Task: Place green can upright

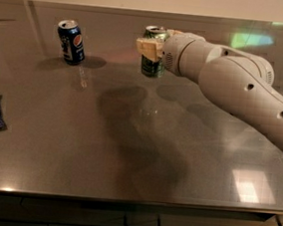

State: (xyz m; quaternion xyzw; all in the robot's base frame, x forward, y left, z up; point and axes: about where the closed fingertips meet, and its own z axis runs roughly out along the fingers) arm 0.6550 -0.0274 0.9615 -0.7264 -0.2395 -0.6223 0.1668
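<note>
Fingers (149,46) clamped on upright green can (152,66) near desk's (128,148) far edge
Lower straight until base sits flat, then release

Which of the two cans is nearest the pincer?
The green can, upright at the back, is in the grip of the pincer; the blue can stands apart to the left.

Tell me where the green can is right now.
The green can is upright near the table's far edge, about mid-view, held in the gripper. The blue Pepsi can, its nearest neighbour, stands to its left in the camera view.
</note>
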